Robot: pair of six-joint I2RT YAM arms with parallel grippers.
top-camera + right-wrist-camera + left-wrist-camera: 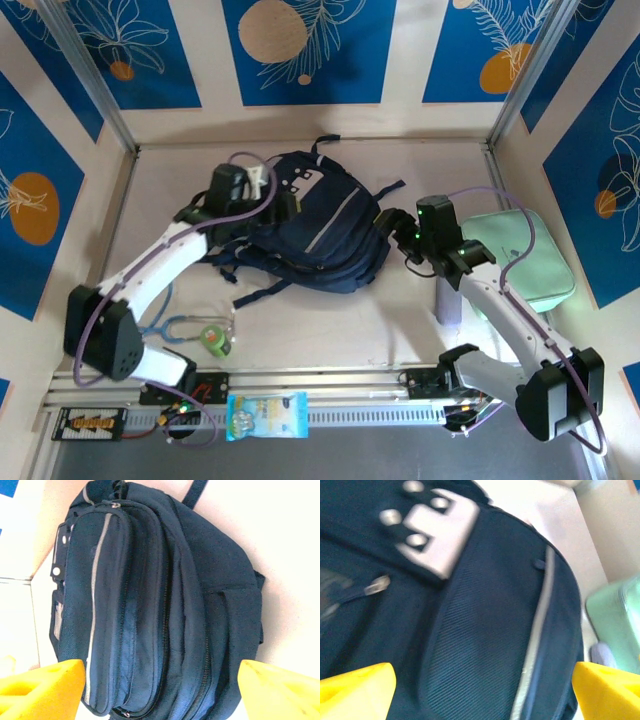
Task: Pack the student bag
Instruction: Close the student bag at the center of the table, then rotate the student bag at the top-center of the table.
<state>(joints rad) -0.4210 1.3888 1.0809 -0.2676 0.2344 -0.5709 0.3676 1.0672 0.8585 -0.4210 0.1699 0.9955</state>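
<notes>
The student bag (310, 230) lies front-up on the table (400, 320), toward the back and a little left of the middle, between the two arms. The left tool (480, 690) hangs close over the bag's front, spread wide and gripping nothing. The right tool (160, 692) faces the bag from the right, also wide apart and empty. A mint-green case (520, 260) lies beside that arm.

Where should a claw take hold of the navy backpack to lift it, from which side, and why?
Probably the top carry loop: it arches clear of the student bag at its far end, thin enough to pinch, while the body lies flat and soft. Come down from above, jaws across the strap.
</notes>
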